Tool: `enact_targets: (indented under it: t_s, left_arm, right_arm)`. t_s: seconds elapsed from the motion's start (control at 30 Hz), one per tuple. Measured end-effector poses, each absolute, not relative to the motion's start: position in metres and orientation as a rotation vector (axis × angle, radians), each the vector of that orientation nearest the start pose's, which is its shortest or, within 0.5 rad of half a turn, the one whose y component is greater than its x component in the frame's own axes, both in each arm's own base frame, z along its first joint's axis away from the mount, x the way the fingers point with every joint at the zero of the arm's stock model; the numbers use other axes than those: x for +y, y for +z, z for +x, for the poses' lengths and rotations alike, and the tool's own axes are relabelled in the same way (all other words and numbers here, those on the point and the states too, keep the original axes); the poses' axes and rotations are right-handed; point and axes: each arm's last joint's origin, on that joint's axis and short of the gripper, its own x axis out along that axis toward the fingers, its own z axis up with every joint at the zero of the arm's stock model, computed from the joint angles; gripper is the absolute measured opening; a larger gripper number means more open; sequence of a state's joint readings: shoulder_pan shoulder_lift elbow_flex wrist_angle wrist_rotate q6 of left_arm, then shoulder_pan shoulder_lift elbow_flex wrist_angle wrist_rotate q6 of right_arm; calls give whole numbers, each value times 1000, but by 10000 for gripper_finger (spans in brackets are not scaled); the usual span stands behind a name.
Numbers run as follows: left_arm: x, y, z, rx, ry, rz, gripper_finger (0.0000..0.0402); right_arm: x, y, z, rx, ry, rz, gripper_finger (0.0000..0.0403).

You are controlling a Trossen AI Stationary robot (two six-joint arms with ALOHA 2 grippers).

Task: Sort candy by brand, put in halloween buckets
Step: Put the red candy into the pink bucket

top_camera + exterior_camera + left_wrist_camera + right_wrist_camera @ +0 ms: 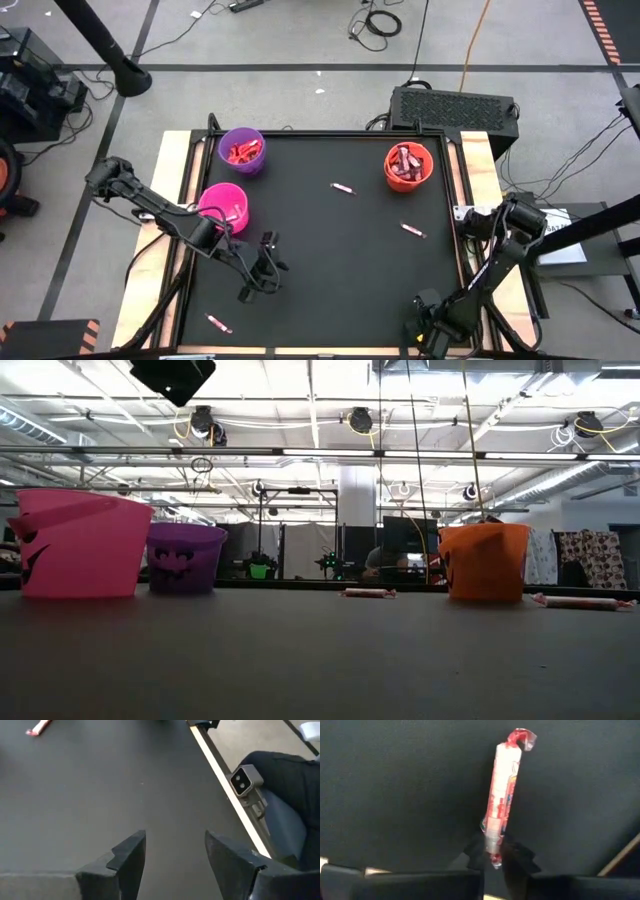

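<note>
A thin pinkish-white stick of wrapped candy (501, 802) is being pinched at its lower end between the closed fingers of the right gripper (494, 857), which is being held at the near right corner of the black table (330, 260). The left gripper (175, 852) is being kept with its two dark fingers spread apart and nothing between them, over the near left part of the table.

Three more candy sticks are being left loose on the table: one (343, 188) near the middle far side, one (413, 230) toward the right, one (218, 323) at the near left edge. The purple round plastic bucket (241, 150) and the magenta-pink bucket (223, 208) are being seen at the left, the orange bucket (408, 166) at the far right, each with sweets inside.
</note>
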State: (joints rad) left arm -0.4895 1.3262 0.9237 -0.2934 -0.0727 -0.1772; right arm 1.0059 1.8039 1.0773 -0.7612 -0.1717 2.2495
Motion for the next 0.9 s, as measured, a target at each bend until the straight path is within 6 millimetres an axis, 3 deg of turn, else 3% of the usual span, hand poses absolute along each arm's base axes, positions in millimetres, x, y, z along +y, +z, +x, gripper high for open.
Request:
enact_targets:
  t_s: [0.1,0.3,0.4,0.57,0.73,0.9]
  left_arm:
    - [-135,250,249,730,-345,40,210]
    - [-161,226,263,712,-401,62,210]
    - [-183,209,276,624,-466,113,210]
    - [-212,176,305,354,-531,185,210]
    - [-221,149,329,25,-441,27,210]
    - [-209,124,340,-118,-370,-201,210]
  right_arm:
    - [264,153,165,1537,-885,1051,12]
    - [256,164,174,1489,-763,1016,30]
    - [256,165,185,1347,-575,901,29]
    - [261,174,210,964,-297,697,22]
    - [267,186,233,734,-112,537,23]
    - [266,187,248,677,-38,442,23]
